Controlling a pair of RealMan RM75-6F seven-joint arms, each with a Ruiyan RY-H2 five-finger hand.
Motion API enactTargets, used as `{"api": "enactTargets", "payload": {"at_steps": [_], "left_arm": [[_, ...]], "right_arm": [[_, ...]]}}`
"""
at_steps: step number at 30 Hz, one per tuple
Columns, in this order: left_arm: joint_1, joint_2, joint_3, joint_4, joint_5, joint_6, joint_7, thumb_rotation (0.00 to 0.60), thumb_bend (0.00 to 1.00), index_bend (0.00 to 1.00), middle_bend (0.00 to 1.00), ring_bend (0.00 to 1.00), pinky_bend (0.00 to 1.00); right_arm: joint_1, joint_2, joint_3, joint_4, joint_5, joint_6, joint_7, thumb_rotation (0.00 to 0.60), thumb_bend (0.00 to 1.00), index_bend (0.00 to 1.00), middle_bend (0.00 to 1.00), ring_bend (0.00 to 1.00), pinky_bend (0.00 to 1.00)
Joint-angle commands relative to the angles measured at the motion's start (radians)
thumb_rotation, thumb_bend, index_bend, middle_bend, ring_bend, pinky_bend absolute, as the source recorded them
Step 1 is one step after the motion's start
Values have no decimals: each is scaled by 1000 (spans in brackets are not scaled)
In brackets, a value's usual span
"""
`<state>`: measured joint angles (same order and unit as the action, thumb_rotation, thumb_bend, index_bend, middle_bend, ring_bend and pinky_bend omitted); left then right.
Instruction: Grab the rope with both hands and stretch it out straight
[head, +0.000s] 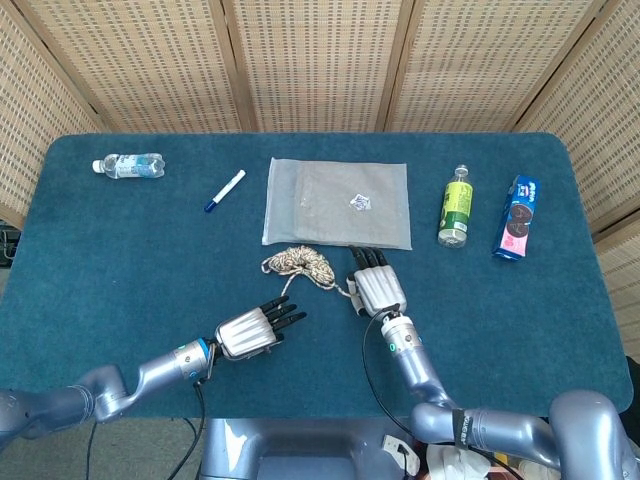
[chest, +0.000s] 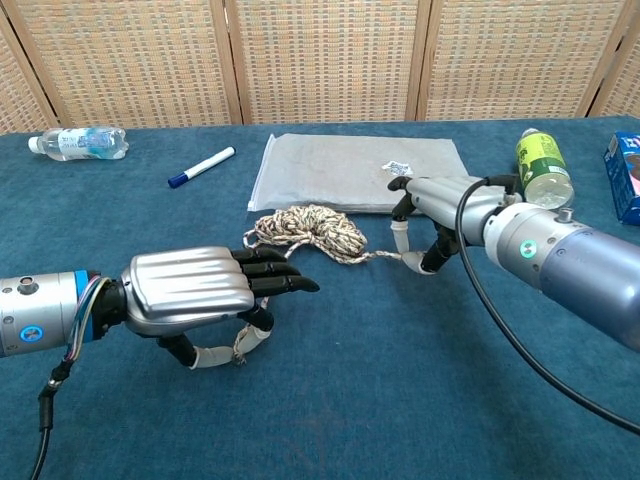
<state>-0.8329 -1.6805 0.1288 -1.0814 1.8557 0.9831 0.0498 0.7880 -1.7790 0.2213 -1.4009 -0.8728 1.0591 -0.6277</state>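
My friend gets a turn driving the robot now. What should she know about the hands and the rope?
Left hand: low over the table, thumb and a finger pinching one rope end beneath it.
Right hand: pinching the other end, beside the grey pouch.
Rope: mostly still a bundled heap on the blue table between the hands, with a tail leading to each.
Done: both ends grabbed.
Left: draw the hands apart until the heap unwinds and the rope lies straight.
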Motion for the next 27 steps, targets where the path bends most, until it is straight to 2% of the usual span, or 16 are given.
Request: {"api": "enactTargets", "payload": {"at_steps": [1, 4, 10, 14, 21, 27], "left_arm": [[0, -3, 2, 0, -4, 0, 3, 600, 470, 604, 0, 0, 0], [2, -7, 3, 4, -8, 7, 1, 600, 503, 659, 0, 0, 0], [7, -9, 6, 18, -18, 20, -13, 600, 504, 740, 0, 0, 0], [18, 8, 4, 29, -38, 34, -19, 600, 506, 781, 0, 0, 0], [57, 111, -11, 54, -83, 95, -34, 600, 506, 794, 0, 0, 0], [99, 185, -19, 122, -125, 134, -67, 600, 506, 798, 0, 0, 0]], "right_arm": [[0, 0, -1, -1, -1, 1, -1, 600, 452, 732, 18, 0, 0], [-1, -1, -1, 1, 0, 0, 0, 600, 452, 732, 18, 0, 0], [-3, -3, -4, 8, -5, 0, 5, 600, 452, 733, 20, 0, 0], [-8, 13, -10, 18, -48, 19, 15, 600, 452, 735, 26, 0, 0], [-45, 89, -38, 29, -159, 69, 64, 600, 453, 745, 39, 0, 0], [-80, 161, -57, 38, -197, 85, 80, 600, 453, 745, 40, 0, 0]]}}
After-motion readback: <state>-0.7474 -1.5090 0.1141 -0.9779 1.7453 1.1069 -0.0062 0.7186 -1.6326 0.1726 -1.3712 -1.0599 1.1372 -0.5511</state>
